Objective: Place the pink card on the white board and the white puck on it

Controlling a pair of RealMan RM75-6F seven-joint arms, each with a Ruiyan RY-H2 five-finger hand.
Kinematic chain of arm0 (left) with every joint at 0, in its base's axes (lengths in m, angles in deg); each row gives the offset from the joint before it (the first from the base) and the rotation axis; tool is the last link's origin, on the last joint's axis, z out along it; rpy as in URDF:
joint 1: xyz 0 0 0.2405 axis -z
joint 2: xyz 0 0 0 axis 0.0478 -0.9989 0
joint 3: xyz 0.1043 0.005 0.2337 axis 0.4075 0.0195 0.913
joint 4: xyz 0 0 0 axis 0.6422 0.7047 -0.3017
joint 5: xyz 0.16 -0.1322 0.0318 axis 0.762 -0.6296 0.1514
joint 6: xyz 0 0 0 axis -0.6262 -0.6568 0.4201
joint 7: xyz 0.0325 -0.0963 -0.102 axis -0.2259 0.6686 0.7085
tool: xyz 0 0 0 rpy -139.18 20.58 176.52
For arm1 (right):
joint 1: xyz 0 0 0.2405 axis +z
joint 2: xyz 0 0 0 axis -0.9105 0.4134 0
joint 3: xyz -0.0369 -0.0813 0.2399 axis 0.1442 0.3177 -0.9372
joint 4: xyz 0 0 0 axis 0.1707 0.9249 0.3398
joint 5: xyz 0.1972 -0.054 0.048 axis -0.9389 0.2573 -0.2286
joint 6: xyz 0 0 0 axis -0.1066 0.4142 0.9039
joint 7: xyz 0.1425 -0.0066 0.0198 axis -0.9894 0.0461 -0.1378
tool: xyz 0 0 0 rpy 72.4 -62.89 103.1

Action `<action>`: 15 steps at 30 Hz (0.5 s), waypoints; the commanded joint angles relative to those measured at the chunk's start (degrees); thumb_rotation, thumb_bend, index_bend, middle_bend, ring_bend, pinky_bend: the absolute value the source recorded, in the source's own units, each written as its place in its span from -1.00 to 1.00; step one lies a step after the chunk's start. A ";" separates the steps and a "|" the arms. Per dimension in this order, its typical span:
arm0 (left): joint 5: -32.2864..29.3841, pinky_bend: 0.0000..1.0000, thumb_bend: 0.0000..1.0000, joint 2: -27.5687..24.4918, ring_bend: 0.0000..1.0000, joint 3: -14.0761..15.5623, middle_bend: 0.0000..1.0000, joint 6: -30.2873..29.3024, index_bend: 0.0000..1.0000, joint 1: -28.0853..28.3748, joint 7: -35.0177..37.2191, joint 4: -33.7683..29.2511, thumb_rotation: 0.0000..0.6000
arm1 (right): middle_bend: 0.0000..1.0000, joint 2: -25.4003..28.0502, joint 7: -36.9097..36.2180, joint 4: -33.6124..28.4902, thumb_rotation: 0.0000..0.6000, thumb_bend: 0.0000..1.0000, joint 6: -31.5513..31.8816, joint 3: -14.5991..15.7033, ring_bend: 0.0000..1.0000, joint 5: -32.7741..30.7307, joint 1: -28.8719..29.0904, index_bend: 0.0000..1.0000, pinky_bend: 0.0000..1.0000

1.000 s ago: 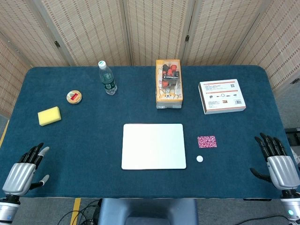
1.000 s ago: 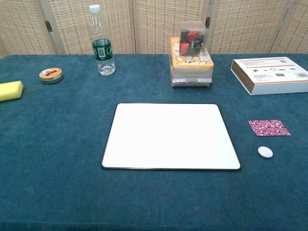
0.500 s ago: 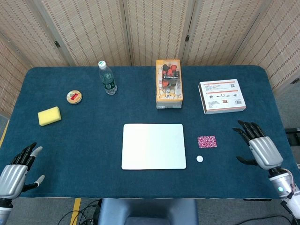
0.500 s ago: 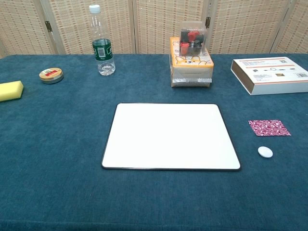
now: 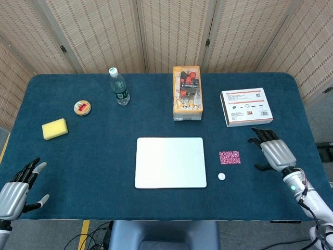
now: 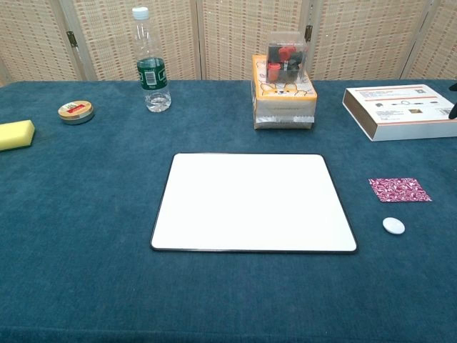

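The pink card (image 5: 229, 157) (image 6: 400, 189) lies flat on the blue cloth, just right of the white board (image 5: 170, 162) (image 6: 253, 202). The small white puck (image 5: 221, 176) (image 6: 393, 226) sits just in front of the card. My right hand (image 5: 273, 151) hovers open to the right of the card, fingers spread, holding nothing; only dark fingertips (image 6: 453, 87) show at the chest view's right edge. My left hand (image 5: 14, 192) is open at the table's front left corner, far from everything.
A white flat box (image 5: 246, 107) lies behind my right hand. An orange box of items (image 5: 187, 92) stands behind the board. A water bottle (image 5: 119, 86), a round tin (image 5: 82, 108) and a yellow sponge (image 5: 54, 128) are at the back left.
My right hand has moved down, left and back from the table's front right corner toward the pink card. The left hand has drawn back slightly toward the table edge.
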 commanded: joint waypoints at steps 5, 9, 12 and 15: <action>0.19 -0.57 -0.41 -0.43 -0.82 0.11 -0.98 0.37 -0.93 0.26 1.36 0.34 1.00 | -0.97 -5.20 6.93 2.14 1.00 -0.83 -1.76 0.09 -1.00 -5.05 1.90 -0.47 -1.00; 0.20 -0.57 -0.41 -0.68 -0.82 0.09 -0.98 0.15 -0.93 0.18 2.37 0.41 1.00 | -0.99 -7.47 9.88 3.54 1.00 -0.83 -1.05 0.33 -1.00 -6.66 2.10 -0.47 -1.00; 0.84 -0.57 -0.41 -0.94 -0.82 0.26 -0.98 -0.33 -0.95 0.08 3.50 0.58 1.00 | -0.99 -9.53 11.35 4.54 1.00 -0.83 -0.51 0.33 -1.00 -8.33 2.11 -0.47 -1.00; 0.93 -0.57 -0.41 -1.10 -0.82 0.21 -0.98 -0.75 -0.96 -0.06 4.17 0.77 1.00 | -0.99 -11.11 13.22 5.23 1.00 -0.83 -0.24 0.52 -1.00 -9.57 2.28 -0.47 -1.00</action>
